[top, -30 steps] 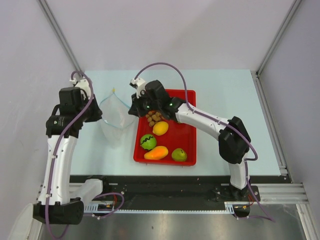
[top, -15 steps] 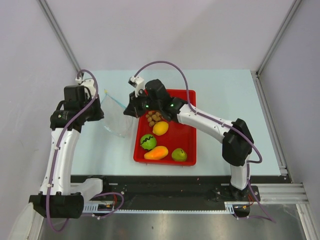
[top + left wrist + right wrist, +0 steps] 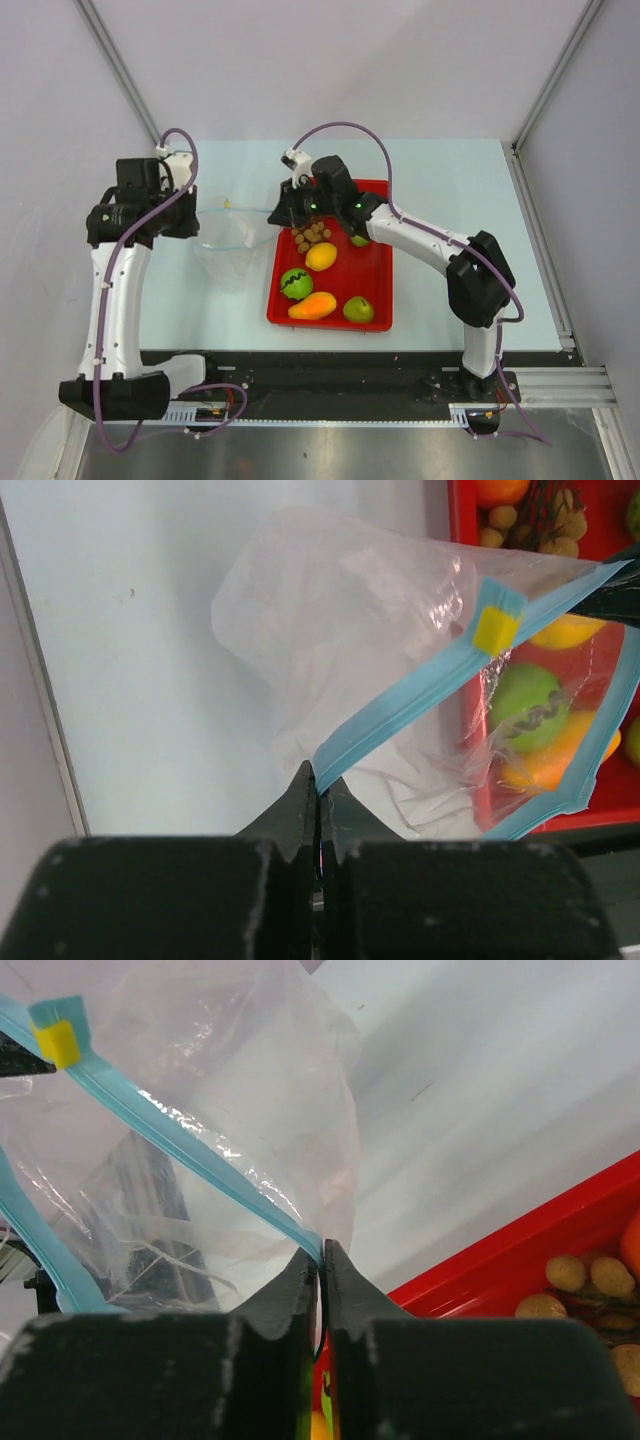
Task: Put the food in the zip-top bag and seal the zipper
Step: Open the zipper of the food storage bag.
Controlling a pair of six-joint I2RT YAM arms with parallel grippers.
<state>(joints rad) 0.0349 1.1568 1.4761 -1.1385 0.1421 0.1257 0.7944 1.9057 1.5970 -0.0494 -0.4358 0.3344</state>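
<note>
The clear zip-top bag (image 3: 228, 250) hangs stretched between my two grippers, left of the red tray (image 3: 375, 272). My left gripper (image 3: 196, 222) is shut on one end of the light-blue zipper (image 3: 400, 715), as the left wrist view (image 3: 320, 782) shows. My right gripper (image 3: 276, 214) is shut on the other end of the zipper (image 3: 200, 1150), seen in the right wrist view (image 3: 322, 1252). A yellow slider (image 3: 495, 630) sits on the strip. The food lies in the tray: brown nuts (image 3: 311, 235), a lemon (image 3: 321, 257), a green round fruit (image 3: 296, 283), a mango (image 3: 312, 305) and a second green fruit (image 3: 358, 310).
The right arm reaches over the tray's far end and partly hides another green fruit (image 3: 360, 240). The light table (image 3: 450, 200) ends at grey walls left and right. A black rail (image 3: 330, 365) runs along the near edge.
The left gripper has barely moved, and the right one has shifted slightly to the right. The bag, slack before, is now pulled wide between them.
</note>
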